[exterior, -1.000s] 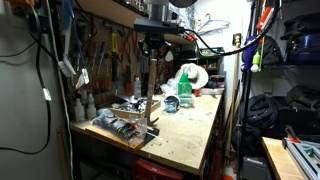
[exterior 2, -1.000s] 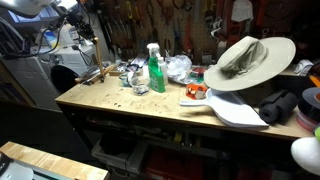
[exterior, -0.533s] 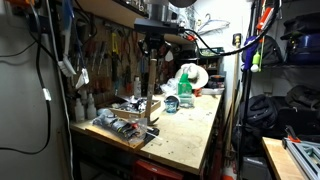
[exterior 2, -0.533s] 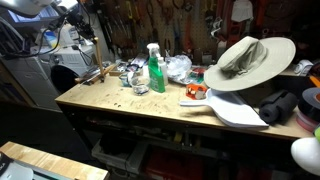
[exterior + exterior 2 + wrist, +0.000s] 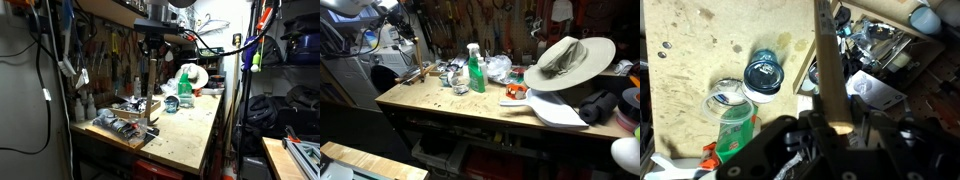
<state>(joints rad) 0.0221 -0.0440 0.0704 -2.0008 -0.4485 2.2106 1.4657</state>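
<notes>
Standing upright in the clenched gripper (image 5: pixel 832 128), a long, thin, pale wooden strip (image 5: pixel 826 60).

Both exterior views are looking dim and a little grainy. In an exterior view a pale wall (image 5: pixel 215 22) at 1 o'clock is glaring, while the 9 o'clock side is sinking into shadow. In an exterior view light is falling from above on the bench (image 5: pixel 460 105) and a hat (image 5: pixel 565 58), and the 6 o'clock area is lying dark. In the wrist view the bench (image 5: pixel 700 50) is shining bright, and the jaws at 6 o'clock are appearing dark and blurred.
</notes>
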